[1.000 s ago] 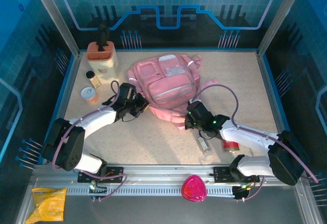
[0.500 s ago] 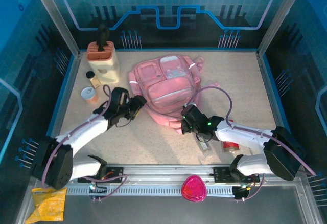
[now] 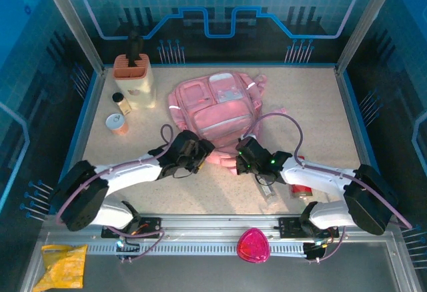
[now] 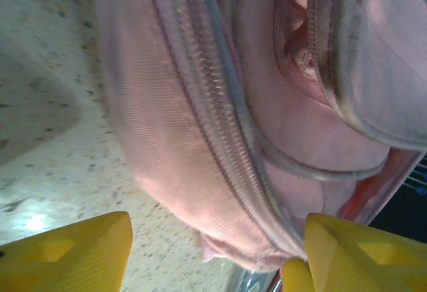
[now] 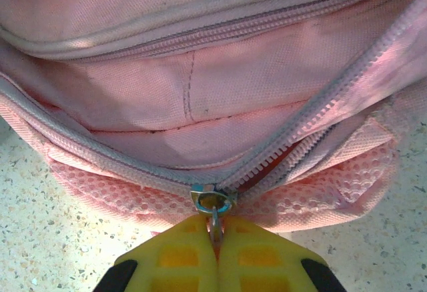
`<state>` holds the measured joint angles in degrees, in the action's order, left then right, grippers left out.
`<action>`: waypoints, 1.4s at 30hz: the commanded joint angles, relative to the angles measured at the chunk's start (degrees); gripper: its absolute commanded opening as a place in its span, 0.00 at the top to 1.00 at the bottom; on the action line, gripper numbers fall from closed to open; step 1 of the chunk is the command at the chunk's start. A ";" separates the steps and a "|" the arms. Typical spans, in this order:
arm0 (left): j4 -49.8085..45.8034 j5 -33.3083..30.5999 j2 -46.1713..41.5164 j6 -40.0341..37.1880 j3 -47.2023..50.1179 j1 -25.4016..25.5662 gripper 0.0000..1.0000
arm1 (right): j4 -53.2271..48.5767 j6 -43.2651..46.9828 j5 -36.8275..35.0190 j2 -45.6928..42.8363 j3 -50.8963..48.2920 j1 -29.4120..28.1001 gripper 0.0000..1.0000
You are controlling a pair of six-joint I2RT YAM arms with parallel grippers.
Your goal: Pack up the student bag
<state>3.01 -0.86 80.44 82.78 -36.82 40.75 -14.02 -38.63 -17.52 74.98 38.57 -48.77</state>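
The student bag (image 3: 217,109) lies flat in the middle of the counter (image 3: 320,105), front pockets up; the step in hand, I judge, is to open the main zip on the bag's near edge. The right hand (image 5: 215,242) is clamped on the small metal zip pull (image 5: 212,202), where the two rows of teeth meet; the left hand (image 4: 213,259) has its fingers apart, just beside the bag's near-left corner, and holds nothing. To do this well, the left hand should pinch the fabric beside the zip and hold the bag down; the right should draw the pull along the teeth, not upward, so the soft bag does not slide or bunch.
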 commanded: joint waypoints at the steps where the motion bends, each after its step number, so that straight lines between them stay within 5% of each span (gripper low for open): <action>1: 3.07 -1.74 3.85 2.94 -3.16 1.65 0.37 | -0.27 -0.74 0.03 0.31 -0.53 -1.11 1.00; 10: -2.06 -5.74 1.95 -1.91 -3.99 1.38 0.90 | -7.59 0.44 -6.82 -0.93 0.64 -0.09 1.00; 13: -5.71 -9.05 -2.21 -4.99 -3.32 0.47 1.00 | -8.20 1.00 -7.87 -2.58 -0.46 1.57 1.00; 25: -16.22 -0.92 -11.28 -21.96 -2.90 -17.98 1.00 | -8.11 7.08 -7.22 -1.91 0.57 11.43 1.00; 37: -17.72 1.88 0.62 -36.81 -16.35 -25.90 1.00 | -4.39 2.03 -1.82 5.48 4.94 -6.58 1.00; 39: -17.66 3.28 1.27 -38.13 -17.40 -27.00 0.92 | -3.65 1.75 -1.27 8.52 7.15 -8.24 1.00; 42: -16.63 8.08 -1.20 -37.15 -15.74 -27.92 0.67 | -3.53 0.95 -2.23 10.83 9.57 -10.18 1.00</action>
<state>-15.77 3.81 81.76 48.29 -51.33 13.54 -16.91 -35.77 -19.92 84.55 45.65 -56.95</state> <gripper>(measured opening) 0.284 0.061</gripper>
